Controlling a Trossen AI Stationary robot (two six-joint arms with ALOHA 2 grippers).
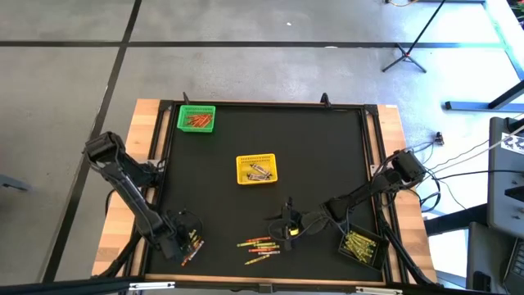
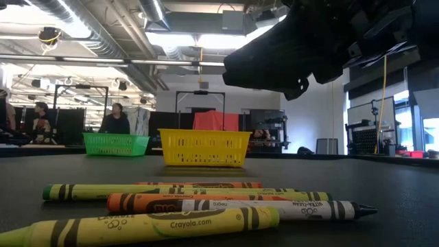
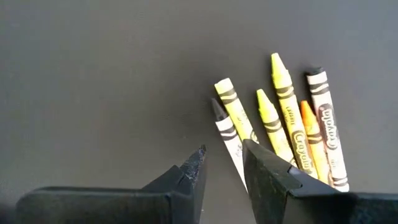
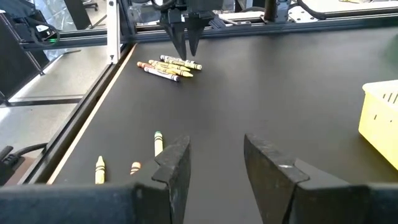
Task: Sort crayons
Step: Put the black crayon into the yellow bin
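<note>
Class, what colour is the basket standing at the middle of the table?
Yellow basket; the low view shows it best.

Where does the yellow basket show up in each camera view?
High view: yellow basket at the black mat's centre.
Low view: mid-picture, right of the green basket.
Left wrist view: not in it.
Right wrist view: cut off at the right edge.
Shared landmark: the loose crayons lying on the mat.

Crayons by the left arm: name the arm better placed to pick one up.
Left. Its claw hangs open right over that small crayon cluster, while the right claw sits across the mat near another scatter.
</note>
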